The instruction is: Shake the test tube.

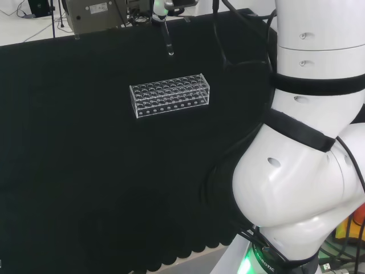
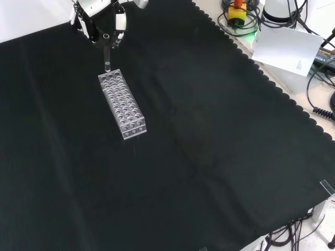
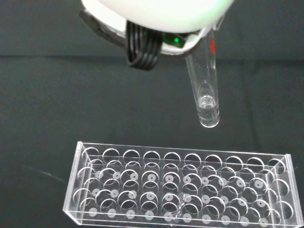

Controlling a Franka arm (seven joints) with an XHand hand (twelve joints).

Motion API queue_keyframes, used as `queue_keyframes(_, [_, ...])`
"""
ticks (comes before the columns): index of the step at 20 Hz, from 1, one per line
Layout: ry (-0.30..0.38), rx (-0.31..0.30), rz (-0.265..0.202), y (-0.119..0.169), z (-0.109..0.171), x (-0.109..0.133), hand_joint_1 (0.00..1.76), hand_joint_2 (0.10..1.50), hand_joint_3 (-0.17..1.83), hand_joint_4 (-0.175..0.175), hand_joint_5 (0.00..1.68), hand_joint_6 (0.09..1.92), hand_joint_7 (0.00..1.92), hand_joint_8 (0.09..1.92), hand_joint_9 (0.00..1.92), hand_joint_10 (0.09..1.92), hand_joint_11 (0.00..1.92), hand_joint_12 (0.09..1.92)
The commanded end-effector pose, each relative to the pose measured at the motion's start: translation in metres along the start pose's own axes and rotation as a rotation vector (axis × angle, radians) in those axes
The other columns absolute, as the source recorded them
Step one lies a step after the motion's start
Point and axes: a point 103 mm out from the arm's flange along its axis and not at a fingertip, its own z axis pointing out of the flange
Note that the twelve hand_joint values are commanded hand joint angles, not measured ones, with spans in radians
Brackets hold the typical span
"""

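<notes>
Now: clear test tube (image 3: 204, 97) | upright | little liquid at bottom

The bench cloth (image 2: 209, 136) is black, matt and finely woven, with faint creases and a scalloped edge. On it the rack (image 3: 180, 190) is clear, glossy plastic, its smooth walls and round holes catching bright glints. Just above the rack, the test tube (image 3: 205, 95) is clear and glossy, smooth-walled, with a little clear liquid shining in its rounded bottom. Over the tube, the hand (image 2: 99, 21) shows glossy white shells against matt black parts. Well right of the rack in the head view, the arm's links (image 1: 308, 171) are smooth, glossy white plastic with matt black bands. Beyond the cloth's edge in the front view lies a matt white paper sheet (image 2: 285, 49).
</notes>
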Motion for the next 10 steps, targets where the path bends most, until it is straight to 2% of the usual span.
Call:
queue_keyframes(1, [0.032,0.006,-0.028,-0.004,0.005,0.012,1.43,0.62,0.63,-0.175,1.35,0.48,1.44,0.63,1.46,0.09,0.71,1.29])
queue_keyframes(10, [0.081,0.027,-0.100,-0.008,0.018,0.051,1.43,0.62,0.63,-0.175,1.35,0.48,1.44,0.63,1.46,0.09,0.71,1.29])
